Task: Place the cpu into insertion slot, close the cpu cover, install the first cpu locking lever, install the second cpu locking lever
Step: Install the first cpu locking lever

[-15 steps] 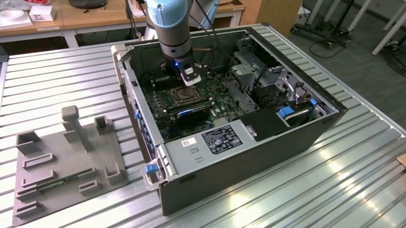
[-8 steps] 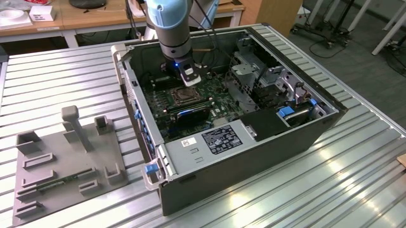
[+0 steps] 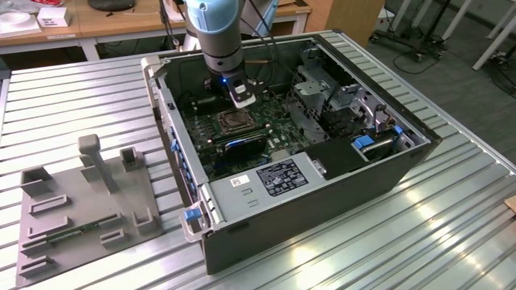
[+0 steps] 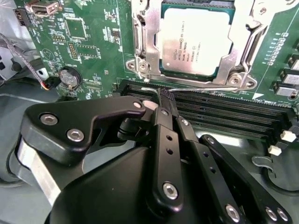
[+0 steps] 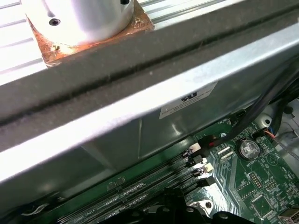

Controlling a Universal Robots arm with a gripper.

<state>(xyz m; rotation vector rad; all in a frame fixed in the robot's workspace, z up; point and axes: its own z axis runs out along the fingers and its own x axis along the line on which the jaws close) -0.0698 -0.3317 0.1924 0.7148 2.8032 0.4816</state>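
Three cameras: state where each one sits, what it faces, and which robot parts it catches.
Exterior view: off the arm, above, facing the open computer case; arm and gripper over the insertion slot.
Second wrist view: on the wrist, looking past the shut gripper at the cpu under its closed cpu cover.
First wrist view: on the wrist, facing the case wall.
Both wrist views share the green motherboard.

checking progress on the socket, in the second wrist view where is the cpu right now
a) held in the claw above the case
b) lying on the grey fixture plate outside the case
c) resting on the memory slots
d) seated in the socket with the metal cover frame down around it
d: in the second wrist view the cpu lies flat in the insertion slot, with the cpu cover down around its edges.
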